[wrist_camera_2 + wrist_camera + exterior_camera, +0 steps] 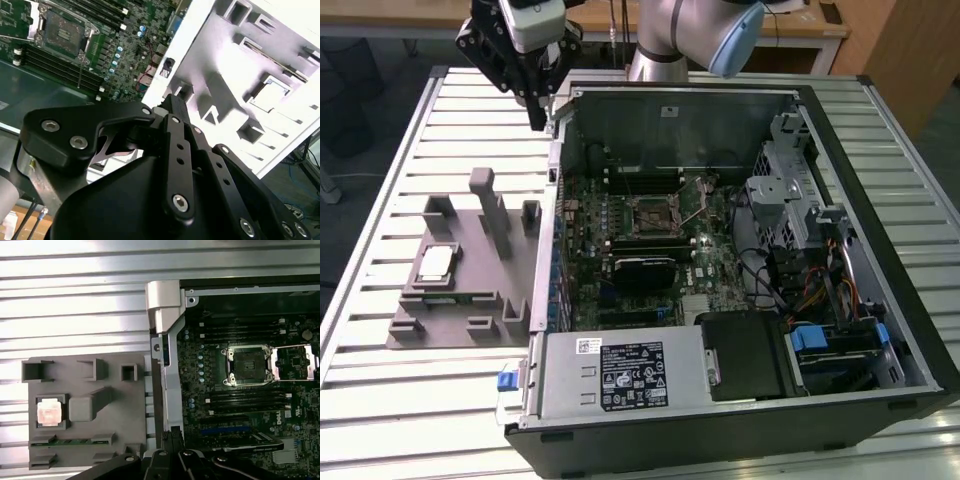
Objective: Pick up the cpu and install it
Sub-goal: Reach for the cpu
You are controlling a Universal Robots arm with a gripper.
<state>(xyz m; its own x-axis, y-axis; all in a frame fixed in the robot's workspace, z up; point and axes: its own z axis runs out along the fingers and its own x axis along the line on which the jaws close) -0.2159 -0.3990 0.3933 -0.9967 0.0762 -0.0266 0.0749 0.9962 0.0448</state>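
The cpu (435, 263), a small silver square, lies in a recess of the grey slotted tray (485, 300) at the exterior view's left. The first wrist view shows the cpu (49, 412) as a pale square, and it appears washed out in the second wrist view (271, 93). My gripper (538, 120) hangs above the table by the case's back left corner, well beyond the tray, with its fingers (172, 107) shut together on nothing. The motherboard's socket (655, 213) stands open with its lever up, also seen in the first wrist view (247, 365).
The open computer case (670, 115) lies on a slatted metal table (380, 400). Its metal side wall (162, 340) stands between tray and motherboard. Grey posts (490, 205) rise from the tray, and a green memory stick (70, 441) sits in one slot. Drive cage and cables (800, 230) fill the case's right.
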